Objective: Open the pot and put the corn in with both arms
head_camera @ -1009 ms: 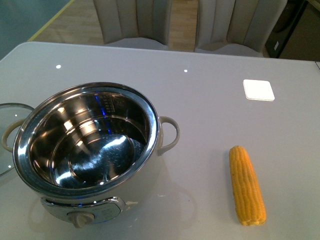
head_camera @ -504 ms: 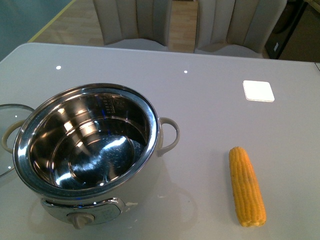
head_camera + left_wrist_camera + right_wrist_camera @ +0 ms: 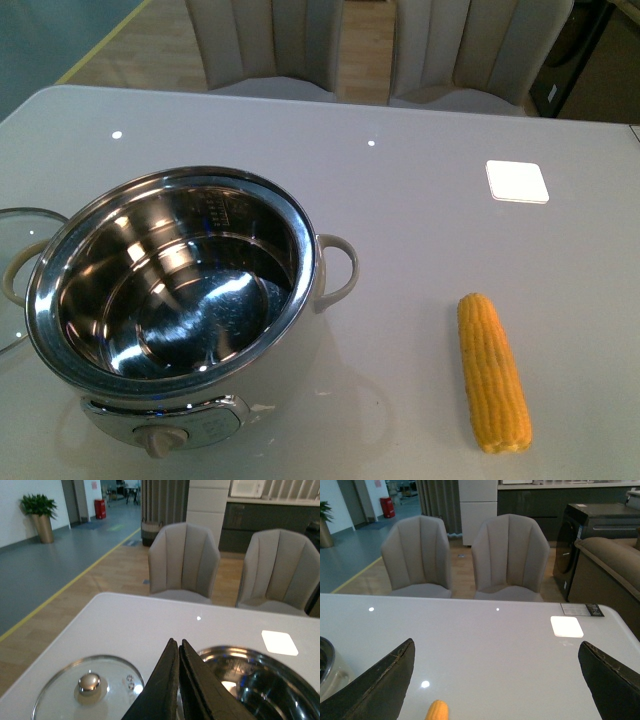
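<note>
The steel pot (image 3: 175, 285) stands uncovered and empty at the table's front left, cream handle (image 3: 338, 268) on its right, dial knob (image 3: 163, 438) facing me. A yellow corn (image 3: 493, 371) cob lies on the table to the pot's right, lengthwise towards me. No arm shows in the front view. In the left wrist view my left gripper (image 3: 178, 642) is shut with nothing in it, above the gap between the glass lid (image 3: 89, 686) and the pot (image 3: 255, 680). My right gripper (image 3: 497, 652) is wide open above the table, the corn's tip (image 3: 437, 711) just below it.
The glass lid (image 3: 15, 275) lies flat on the table left of the pot, partly behind it. A white square patch of light (image 3: 517, 181) sits at the back right. Two beige chairs (image 3: 270, 45) stand beyond the table's far edge.
</note>
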{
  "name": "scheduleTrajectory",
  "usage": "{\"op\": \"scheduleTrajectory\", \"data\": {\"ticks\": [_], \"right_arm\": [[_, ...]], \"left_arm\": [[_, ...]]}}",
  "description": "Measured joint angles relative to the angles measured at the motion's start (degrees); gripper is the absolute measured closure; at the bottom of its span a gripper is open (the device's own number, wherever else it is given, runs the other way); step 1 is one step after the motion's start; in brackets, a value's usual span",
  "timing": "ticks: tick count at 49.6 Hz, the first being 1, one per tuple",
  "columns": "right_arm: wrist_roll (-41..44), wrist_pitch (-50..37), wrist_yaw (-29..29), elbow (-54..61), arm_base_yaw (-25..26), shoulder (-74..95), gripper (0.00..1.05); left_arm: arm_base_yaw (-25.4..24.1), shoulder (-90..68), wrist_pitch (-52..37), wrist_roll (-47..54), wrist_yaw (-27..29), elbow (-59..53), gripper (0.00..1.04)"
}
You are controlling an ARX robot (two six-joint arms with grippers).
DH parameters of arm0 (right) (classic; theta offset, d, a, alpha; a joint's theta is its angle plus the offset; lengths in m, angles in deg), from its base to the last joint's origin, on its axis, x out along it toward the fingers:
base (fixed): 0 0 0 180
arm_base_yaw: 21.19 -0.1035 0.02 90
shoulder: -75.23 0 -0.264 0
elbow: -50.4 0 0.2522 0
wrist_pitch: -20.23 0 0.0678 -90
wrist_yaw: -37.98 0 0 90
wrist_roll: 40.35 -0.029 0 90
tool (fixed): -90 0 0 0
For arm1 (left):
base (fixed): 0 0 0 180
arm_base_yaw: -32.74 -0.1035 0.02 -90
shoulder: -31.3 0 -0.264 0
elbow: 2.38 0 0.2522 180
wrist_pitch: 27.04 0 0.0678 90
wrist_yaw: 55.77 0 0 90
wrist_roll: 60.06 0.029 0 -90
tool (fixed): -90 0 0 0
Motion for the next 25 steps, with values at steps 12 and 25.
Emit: {"op": "scheduleTrajectory", "data": {"ticks": [12,25], "right_arm": [[0.00,0.00,0.02,0.00,0.00,0.02,0.09],[0.00,0.00,0.00,0.00,0.00,0.00,0.09]], "left_arm": [[0.00,7.02,6.32,-0.02,-0.02,0.00,1.01],[0.00,7.04,6.32,-0.02,-0.02,0.00,1.01]]}}
